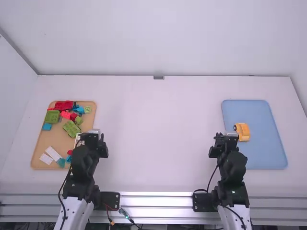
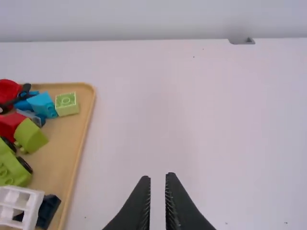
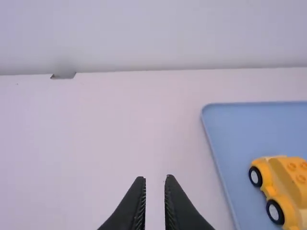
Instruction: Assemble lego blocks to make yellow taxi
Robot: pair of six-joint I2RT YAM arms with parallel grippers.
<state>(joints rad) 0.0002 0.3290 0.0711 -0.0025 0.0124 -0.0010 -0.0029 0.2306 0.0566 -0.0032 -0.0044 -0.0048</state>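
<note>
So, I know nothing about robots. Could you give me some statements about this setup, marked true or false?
1. The yellow toy car sits in the blue tray. True.
2. The tan tray holds blocks of several colours. True.
3. The two trays touch. False: a wide stretch of white table lies between them.
4. Each gripper grips a block. False: the left gripper and the right gripper are both empty.
5. The car's visible wheels are red. False: they are black.
</note>
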